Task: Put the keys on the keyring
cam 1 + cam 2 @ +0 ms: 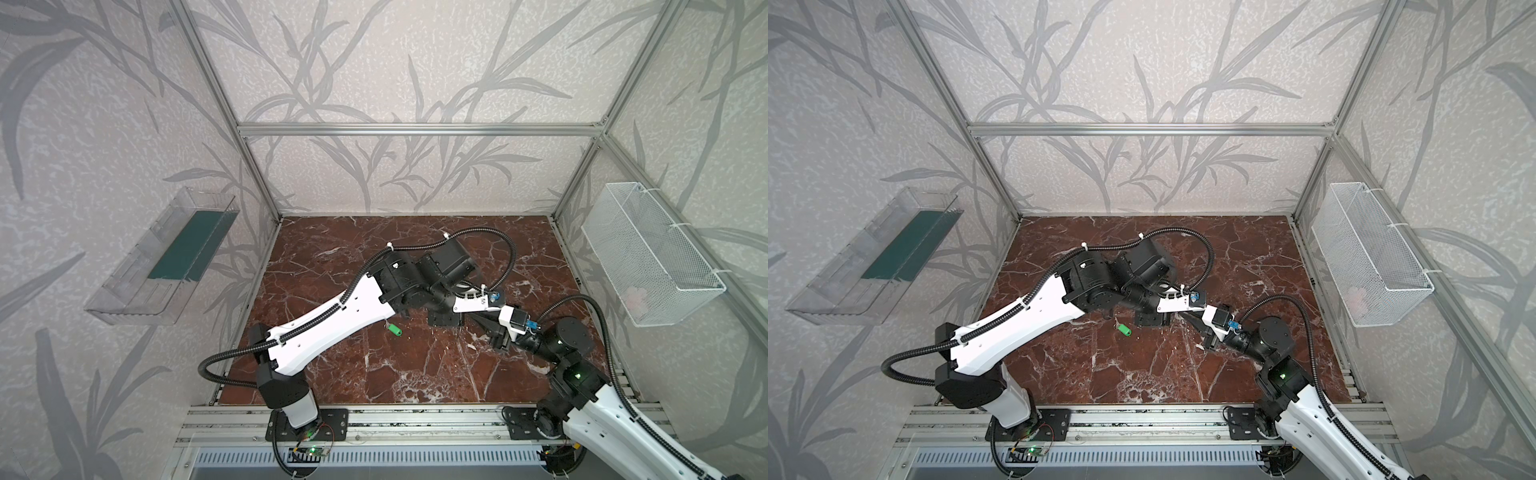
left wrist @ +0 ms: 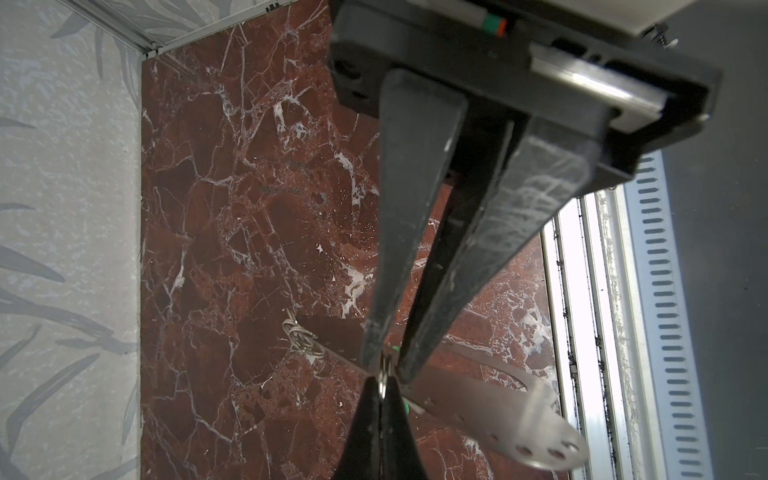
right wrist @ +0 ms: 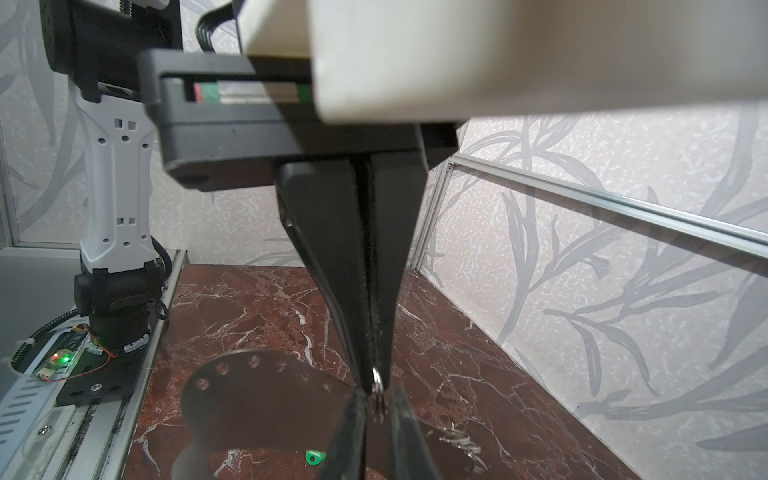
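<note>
My left gripper (image 2: 382,380) is shut on a small metal ring (image 2: 385,370), held edge-up. My right gripper (image 3: 379,395) meets it tip to tip. Its jaws stand narrowly apart on either side of the ring (image 3: 377,380). The keyring, a grey crescent plate (image 2: 478,407) with holes along its curved edge, sits just under both grippers and is blurred. It looks dark in the right wrist view (image 3: 249,399). One green key (image 1: 395,331) lies on the marble left of the grippers, also in a top view (image 1: 1124,330) and through the plate's cutout (image 3: 313,457).
A bundle of spare metal rings (image 2: 303,340) sits at the plate's narrow end. A clear plastic bin (image 1: 166,257) hangs on the left wall and a white mesh basket (image 1: 648,257) on the right wall. Aluminium rails (image 1: 415,419) run along the table's front edge.
</note>
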Controlling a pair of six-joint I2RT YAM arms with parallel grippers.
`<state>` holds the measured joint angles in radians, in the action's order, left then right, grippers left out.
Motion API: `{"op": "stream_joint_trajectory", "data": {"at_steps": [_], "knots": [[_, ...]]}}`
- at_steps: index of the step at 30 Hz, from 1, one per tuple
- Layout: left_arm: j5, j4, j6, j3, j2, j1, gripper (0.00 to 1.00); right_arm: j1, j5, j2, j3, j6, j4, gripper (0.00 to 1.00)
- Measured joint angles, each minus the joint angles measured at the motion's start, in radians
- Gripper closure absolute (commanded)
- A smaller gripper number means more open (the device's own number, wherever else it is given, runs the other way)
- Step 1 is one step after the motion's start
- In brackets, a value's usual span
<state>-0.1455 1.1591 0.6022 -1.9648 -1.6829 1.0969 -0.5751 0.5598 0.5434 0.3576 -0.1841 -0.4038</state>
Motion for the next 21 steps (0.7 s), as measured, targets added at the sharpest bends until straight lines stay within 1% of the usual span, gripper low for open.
{"op": "stream_joint_trajectory", "data": {"at_steps": [10,11,15,17,21], "knots": [[-0.019,-0.003,-0.011,0.000,0.000,-0.003,1.00,0.000,0.010,0.000,-0.002,0.001,-0.002,0.88],[-0.021,-0.004,-0.011,0.000,0.000,-0.003,1.00,0.000,0.010,0.000,-0.002,0.000,-0.002,0.89],[-0.023,-0.006,-0.009,0.002,0.004,-0.005,1.00,0.000,0.018,0.000,-0.002,0.006,-0.001,0.98],[-0.029,0.000,-0.009,0.003,0.006,-0.006,1.00,0.000,0.016,0.000,-0.002,0.008,-0.003,1.00],[-0.034,-0.013,-0.008,0.030,0.018,-0.006,1.00,0.000,0.014,0.000,-0.005,0.011,-0.002,1.00]]}}
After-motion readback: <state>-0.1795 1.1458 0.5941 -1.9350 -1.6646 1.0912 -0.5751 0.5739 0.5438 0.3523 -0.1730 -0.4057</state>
